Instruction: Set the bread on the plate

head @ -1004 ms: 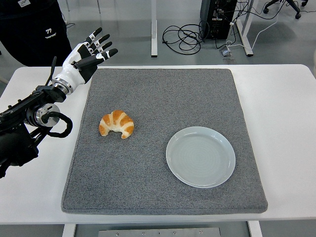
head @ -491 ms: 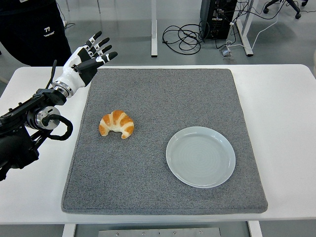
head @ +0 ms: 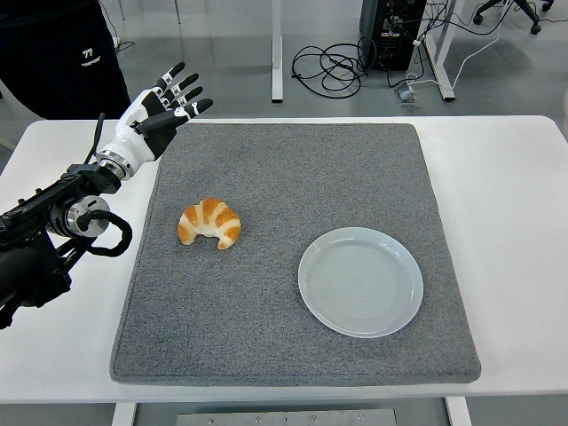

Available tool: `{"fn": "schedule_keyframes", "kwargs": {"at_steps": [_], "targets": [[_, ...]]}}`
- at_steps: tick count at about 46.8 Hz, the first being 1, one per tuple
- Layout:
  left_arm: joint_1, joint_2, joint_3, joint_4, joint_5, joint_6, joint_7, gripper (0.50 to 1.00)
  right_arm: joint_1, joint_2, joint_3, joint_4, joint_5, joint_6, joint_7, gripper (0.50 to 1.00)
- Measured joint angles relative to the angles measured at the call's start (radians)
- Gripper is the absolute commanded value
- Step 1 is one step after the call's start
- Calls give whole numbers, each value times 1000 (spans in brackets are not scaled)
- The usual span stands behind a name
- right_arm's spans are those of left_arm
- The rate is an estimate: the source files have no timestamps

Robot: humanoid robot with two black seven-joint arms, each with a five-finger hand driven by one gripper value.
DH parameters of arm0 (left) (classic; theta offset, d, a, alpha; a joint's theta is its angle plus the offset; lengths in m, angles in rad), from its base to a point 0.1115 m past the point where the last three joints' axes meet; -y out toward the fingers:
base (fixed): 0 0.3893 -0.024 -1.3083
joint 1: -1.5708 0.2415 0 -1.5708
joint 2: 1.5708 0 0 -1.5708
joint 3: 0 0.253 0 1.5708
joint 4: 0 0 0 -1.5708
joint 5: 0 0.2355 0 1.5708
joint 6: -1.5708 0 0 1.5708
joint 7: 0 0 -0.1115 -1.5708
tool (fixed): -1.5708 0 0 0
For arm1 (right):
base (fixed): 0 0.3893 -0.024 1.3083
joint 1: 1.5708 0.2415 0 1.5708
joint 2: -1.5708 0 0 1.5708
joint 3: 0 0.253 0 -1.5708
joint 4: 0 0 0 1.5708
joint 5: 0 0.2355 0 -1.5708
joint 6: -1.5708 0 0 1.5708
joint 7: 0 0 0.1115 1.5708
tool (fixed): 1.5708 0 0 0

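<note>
A golden croissant (head: pixel 210 223) lies on the left half of a grey mat (head: pixel 293 169). A pale blue plate (head: pixel 360 281), with nothing on it, sits on the mat to the croissant's right and a little nearer. My left hand (head: pixel 165 101) is raised over the mat's far left corner, fingers spread, holding nothing. It is well behind the croissant and apart from it. The right arm does not show.
The mat covers most of the white table (head: pixel 515 204). A person in dark clothing (head: pixel 62 53) stands beyond the far left corner. Cables (head: pixel 333 67) and desk legs lie on the floor behind the table.
My left hand has sunk slightly over the mat's far left corner, fingers still spread. Croissant and plate have not moved.
</note>
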Motion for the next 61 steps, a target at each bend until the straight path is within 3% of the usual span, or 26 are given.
{"fn": "schedule_keyframes", "kwargs": {"at_steps": [8,35,42,50,61], "targets": [[4,0,2,0,0,-1,-45,968,-1,0,0,0,0,0,0,1000],[-21,16,11,-9,0,13,-37,957,-2,0,-2,-1,0,0,0,1000],[-41,69,17,-40,1,39,-32,936,-1,0,-2,-1,0,0,0,1000],[-43,179,41,-199,2,99,-24,908,-1,0,-2,0,0,0,0,1000],[-93,321,79,-431,2,208,60,902,0,0,-1,1,0,0,0,1000]]}}
